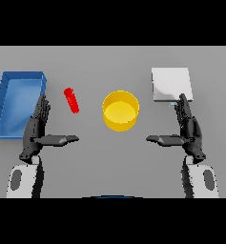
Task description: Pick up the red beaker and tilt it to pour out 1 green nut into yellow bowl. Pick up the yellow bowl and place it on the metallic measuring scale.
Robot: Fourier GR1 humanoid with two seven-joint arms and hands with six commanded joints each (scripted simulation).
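A small red beaker (71, 100) stands tilted on the grey table, left of centre. The yellow bowl (120, 110) sits in the middle, and I see nothing inside it. A metallic measuring scale (170, 84) lies flat at the back right. My left hand (37, 129) is open with straight fingers and the thumb stretched inward, below and left of the beaker, not touching it. My right hand (187, 128) mirrors it, open, just in front of the scale and right of the bowl. No green nut shows.
A blue tray (17, 103) with raised walls sits at the far left, close beside my left hand.
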